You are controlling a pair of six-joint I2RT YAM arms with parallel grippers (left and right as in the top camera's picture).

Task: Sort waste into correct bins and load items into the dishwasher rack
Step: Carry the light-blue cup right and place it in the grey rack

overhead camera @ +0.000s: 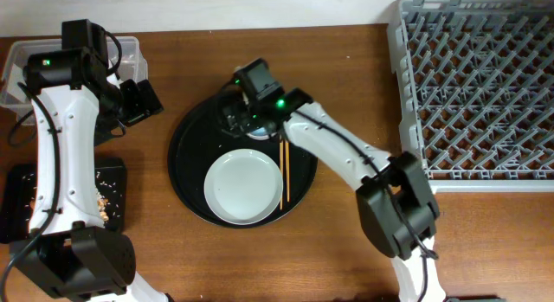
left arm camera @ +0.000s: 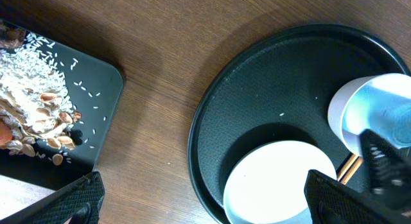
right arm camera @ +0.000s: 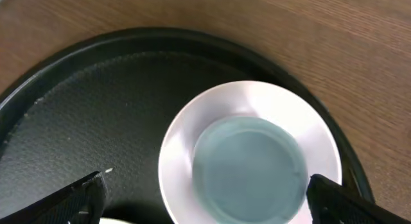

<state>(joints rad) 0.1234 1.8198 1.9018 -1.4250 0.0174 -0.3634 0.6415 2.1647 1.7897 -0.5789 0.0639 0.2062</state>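
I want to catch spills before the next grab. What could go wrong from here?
1. The right gripper hangs open over the cup, but the cup sits off-centre toward one finger. A straight descent could land that finger on the rim and tip the cup.
2. The chopsticks lie loose on the round tray beside the plate, one end near the cup. A sliding cup might scatter them.

1. We see a brown wooden table.
2. On it we find a round black tray at centre, a grey dishwasher rack far right, and a clear box and flat black tray left.
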